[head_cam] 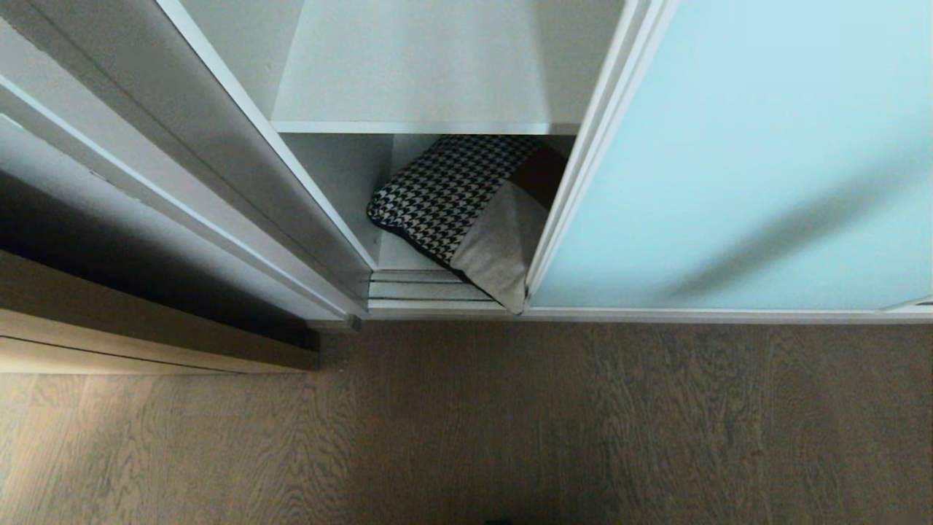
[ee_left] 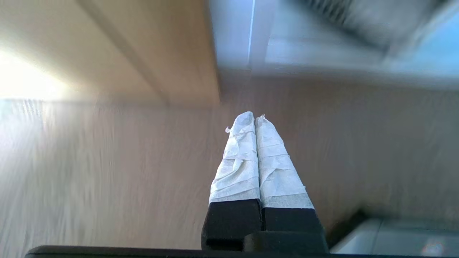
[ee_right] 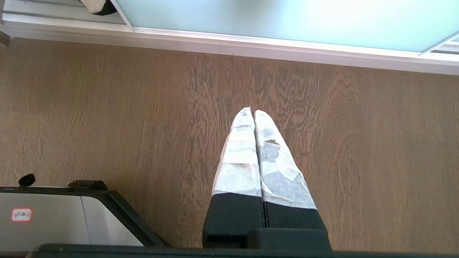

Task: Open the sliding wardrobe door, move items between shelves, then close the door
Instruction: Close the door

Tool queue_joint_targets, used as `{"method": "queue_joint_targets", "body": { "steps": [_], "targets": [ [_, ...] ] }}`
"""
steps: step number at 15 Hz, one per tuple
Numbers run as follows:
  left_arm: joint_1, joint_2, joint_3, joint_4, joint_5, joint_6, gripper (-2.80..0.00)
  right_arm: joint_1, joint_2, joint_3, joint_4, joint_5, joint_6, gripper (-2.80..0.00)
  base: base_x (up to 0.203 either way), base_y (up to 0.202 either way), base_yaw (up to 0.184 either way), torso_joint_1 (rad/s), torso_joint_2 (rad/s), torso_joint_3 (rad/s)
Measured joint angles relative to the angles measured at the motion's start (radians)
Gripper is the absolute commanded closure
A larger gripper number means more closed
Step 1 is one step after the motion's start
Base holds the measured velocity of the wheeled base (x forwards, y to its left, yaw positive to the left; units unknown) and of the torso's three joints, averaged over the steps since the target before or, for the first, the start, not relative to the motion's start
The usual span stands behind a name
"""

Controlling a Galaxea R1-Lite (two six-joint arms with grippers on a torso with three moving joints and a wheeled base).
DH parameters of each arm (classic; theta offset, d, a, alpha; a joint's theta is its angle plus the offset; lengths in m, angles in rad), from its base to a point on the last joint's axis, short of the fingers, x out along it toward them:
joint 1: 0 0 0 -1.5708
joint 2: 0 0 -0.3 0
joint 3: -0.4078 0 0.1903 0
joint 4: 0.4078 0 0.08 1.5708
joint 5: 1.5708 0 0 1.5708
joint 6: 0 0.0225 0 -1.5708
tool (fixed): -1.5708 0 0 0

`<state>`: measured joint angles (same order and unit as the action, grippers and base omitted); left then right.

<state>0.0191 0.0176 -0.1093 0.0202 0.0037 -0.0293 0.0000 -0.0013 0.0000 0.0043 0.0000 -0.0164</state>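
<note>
Aqua glass sliding wardrobe door point(head_cam: 736, 153) sits right, gap open. 1 cushion point(head_cam: 466, 211) on bottom shelf point(head_cam: 397, 255), 1 shelf above point(head_cam: 408, 73). Left claw point(ee_left: 255, 120), right claw point(ee_right: 251, 111): both pressed together, empty, over floor point(head_cam: 466, 423).

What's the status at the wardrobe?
Left end effector and right end effector shut, empty, over floor. Sliding door partly open. Cushion on bottom shelf, corner overhanging door track.
</note>
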Motion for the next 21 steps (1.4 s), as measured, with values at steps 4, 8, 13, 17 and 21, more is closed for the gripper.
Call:
{"method": "queue_joint_targets", "body": {
  "steps": [4, 8, 13, 17, 21],
  "targets": [
    [-0.001, 0.156, -0.368, 0.067, -0.075, -0.025, 0.00, 0.000, 0.000, 0.000, 0.000, 0.000, 0.000, 0.00, 0.000, 0.000, 0.000, 0.000, 0.00, 0.000],
    [-0.001, 0.428, -0.771, 0.085, -0.248, -0.043, 0.00, 0.000, 0.000, 0.000, 0.000, 0.000, 0.000, 0.00, 0.000, 0.000, 0.000, 0.000, 0.00, 0.000],
    [-0.001, 0.763, -1.264, 0.116, -0.402, -0.096, 0.00, 0.000, 0.000, 0.000, 0.000, 0.000, 0.000, 0.00, 0.000, 0.000, 0.000, 0.000, 0.00, 0.000],
    [-0.003, 1.008, -1.520, 0.198, -0.642, -0.246, 0.00, 0.000, 0.000, 0.000, 0.000, 0.000, 0.000, 0.00, 0.000, 0.000, 0.000, 0.000, 0.00, 0.000],
    [-0.091, 1.163, -1.627, 0.214, -0.821, -0.325, 0.00, 0.000, 0.000, 0.000, 0.000, 0.000, 0.000, 0.00, 0.000, 0.000, 0.000, 0.000, 0.00, 0.000]
  ]
}}
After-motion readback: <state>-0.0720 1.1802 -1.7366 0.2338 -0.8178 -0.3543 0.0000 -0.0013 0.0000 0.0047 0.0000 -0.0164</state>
